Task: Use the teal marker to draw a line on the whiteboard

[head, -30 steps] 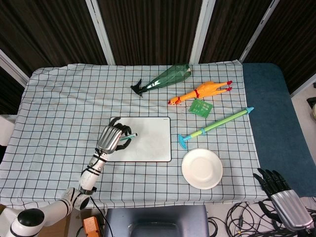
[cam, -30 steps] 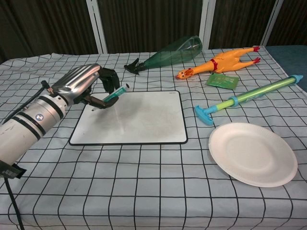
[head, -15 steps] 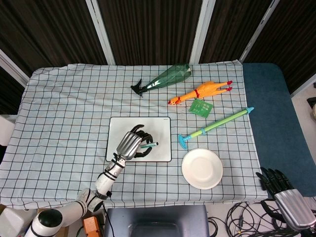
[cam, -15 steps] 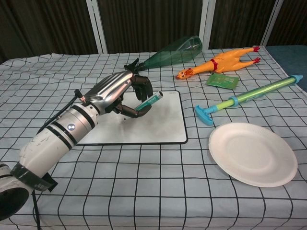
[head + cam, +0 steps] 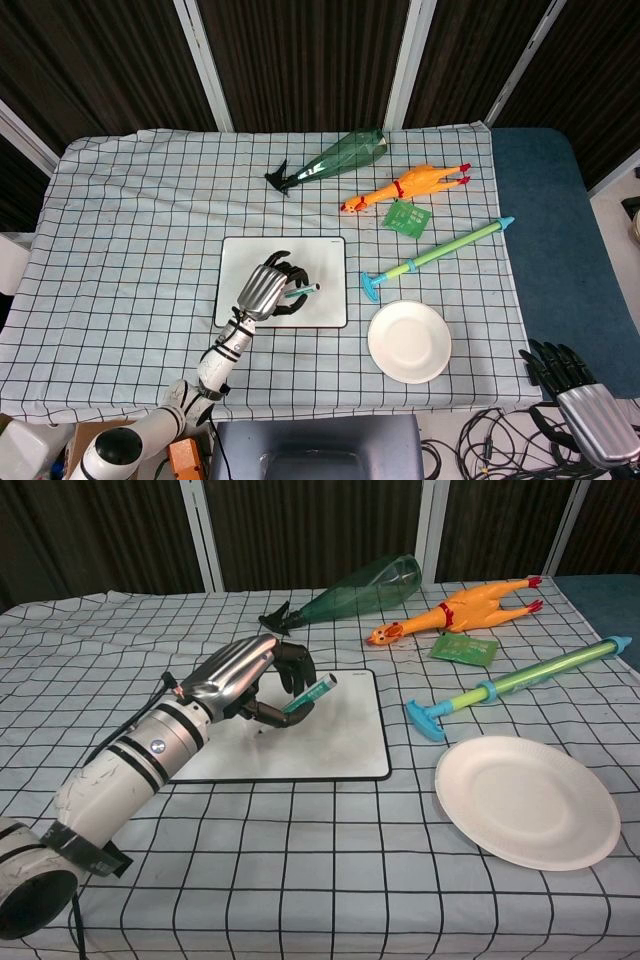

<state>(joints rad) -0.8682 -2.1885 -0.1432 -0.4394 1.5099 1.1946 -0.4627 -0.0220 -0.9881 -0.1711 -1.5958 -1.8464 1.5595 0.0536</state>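
Since one second ago, the left hand (image 5: 268,291) has been carried from the left edge of the whiteboard (image 5: 325,266) to above its middle part; since half a second ago almost no change is seen. The teal marker (image 5: 306,694) is gripped between the curled fingers (image 5: 291,664) and the thumb of this hand, and it is held tilted, with its pale end pointing up and to the right in the chest view. Whether the lower end of the marker touches the board cannot be told, because it is hidden by the hand. No clear line can be made out on the white surface in either view.

The right hand (image 5: 583,406) is seen only in the head view, at the lower right corner, right beside the table's near right corner. Its dark fingers (image 5: 548,361) are spread apart and nothing is held in it.

On the checked cloth, a white paper plate (image 5: 408,341) is placed to the right of the whiteboard, near its lower corner. A long green and blue water pump toy (image 5: 438,254) is laid diagonally above the plate. Farther back, an orange rubber chicken (image 5: 405,187), a small green card (image 5: 406,217) just beside it, and a green bottle (image 5: 331,163) lying on its side are found.
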